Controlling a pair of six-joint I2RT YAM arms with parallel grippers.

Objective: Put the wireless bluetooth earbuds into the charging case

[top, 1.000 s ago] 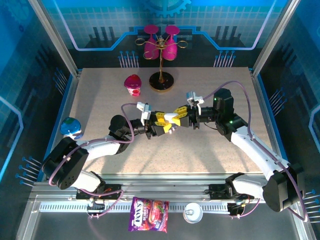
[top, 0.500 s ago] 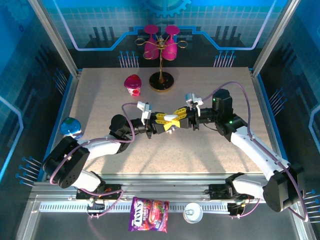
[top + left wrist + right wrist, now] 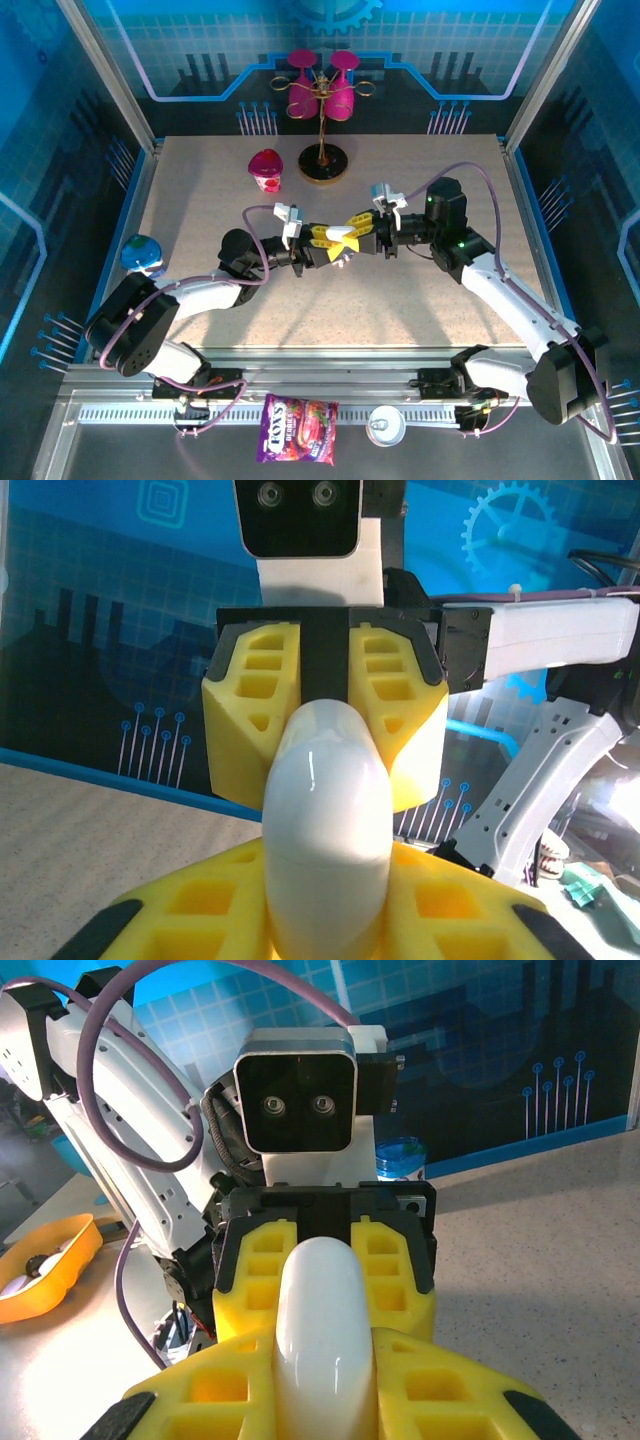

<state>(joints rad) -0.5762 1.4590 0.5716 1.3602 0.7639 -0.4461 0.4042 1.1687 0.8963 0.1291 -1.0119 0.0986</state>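
A glossy white pebble-like charging case (image 3: 343, 237) hangs above the middle of the table, lid shut, held by my right gripper. My left gripper (image 3: 333, 245) is still closing around its left end and my right gripper (image 3: 356, 231) is shut on its right end. In the left wrist view the case (image 3: 325, 810) stands between my own yellow fingers (image 3: 190, 905), with the right gripper's fingers (image 3: 250, 730) clamped behind it. The right wrist view shows the same case (image 3: 320, 1320) from the other side. The earbuds are out of view.
A pink cup stand (image 3: 322, 100) and a small pink pot (image 3: 266, 168) stand at the back. A blue-lidded jar (image 3: 142, 253) sits at the left edge. A candy bag (image 3: 297, 441) and a white round lid (image 3: 385, 427) lie on the front rail. An orange tray (image 3: 45, 1270) sits off the table.
My left gripper has partly closed around the case's left end, but only the right gripper grips it yet. The right gripper kept its grip, and the case barely shifted.
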